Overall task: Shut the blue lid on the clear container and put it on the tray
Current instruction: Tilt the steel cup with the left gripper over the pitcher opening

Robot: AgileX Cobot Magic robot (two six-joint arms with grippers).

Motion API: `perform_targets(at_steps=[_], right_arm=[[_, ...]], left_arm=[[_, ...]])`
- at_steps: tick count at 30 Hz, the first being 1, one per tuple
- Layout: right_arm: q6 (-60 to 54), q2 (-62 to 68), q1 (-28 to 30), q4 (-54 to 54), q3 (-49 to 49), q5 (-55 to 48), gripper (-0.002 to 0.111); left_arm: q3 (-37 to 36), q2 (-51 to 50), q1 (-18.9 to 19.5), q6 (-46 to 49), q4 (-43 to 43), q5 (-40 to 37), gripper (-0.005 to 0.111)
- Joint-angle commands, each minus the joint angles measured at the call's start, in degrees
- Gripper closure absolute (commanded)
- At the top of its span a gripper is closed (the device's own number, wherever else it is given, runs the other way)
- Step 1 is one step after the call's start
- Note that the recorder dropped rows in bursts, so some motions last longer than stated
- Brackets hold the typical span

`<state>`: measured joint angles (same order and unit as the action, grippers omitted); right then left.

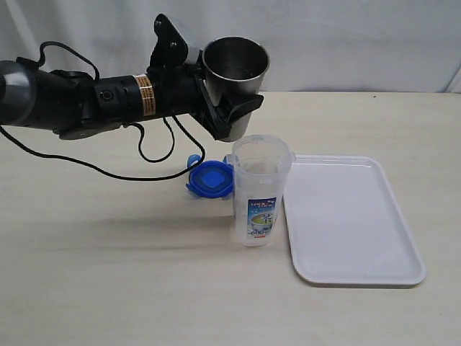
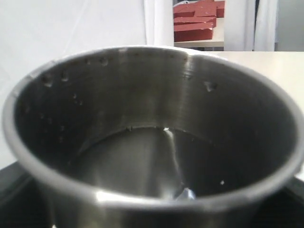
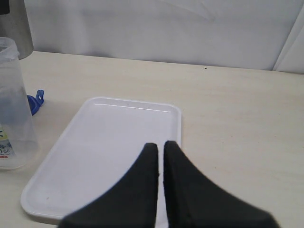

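**Lid not yet on; left claw busy with a cup**

The left gripper (image 1: 230, 109) clasped a steel cup (image 1: 236, 68), held higher than the clear container (image 1: 259, 198) and near it. The blue lid (image 1: 211, 179) lay just beside the container, and the tray (image 1: 353, 216) lay just beside it on the opposite side. There the right gripper (image 3: 160, 147) hung clenched on nothing. Closing had seemingly not begun; next, a free claw would need to fetch the lid.

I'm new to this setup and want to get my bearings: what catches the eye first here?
The steel cup, gripped by the left gripper and held in the air near the mouth of the open clear container. Next comes the bright blue lid, lying on the table beside that container, with the white tray on its other side.
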<state>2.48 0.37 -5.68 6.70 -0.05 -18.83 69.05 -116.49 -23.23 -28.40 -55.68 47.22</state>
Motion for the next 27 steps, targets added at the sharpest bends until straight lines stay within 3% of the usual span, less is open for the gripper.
perform_targets(at_steps=[1, 10, 27], right_arm=[[-0.4, -0.4, 0.2, -0.1, 0.1, 0.5, 0.104], [-0.4, -0.4, 0.2, -0.1, 0.1, 0.5, 0.104], [-0.4, -0.4, 0.2, -0.1, 0.1, 0.5, 0.104]], left_arm=[[1.1, 1.5, -0.1, 3.4, -0.8, 5.9, 0.107], [1.1, 1.5, -0.1, 10.4, -1.0, 7.5, 0.107], [1.1, 1.5, -0.1, 13.6, -3.8, 7.4, 0.107]])
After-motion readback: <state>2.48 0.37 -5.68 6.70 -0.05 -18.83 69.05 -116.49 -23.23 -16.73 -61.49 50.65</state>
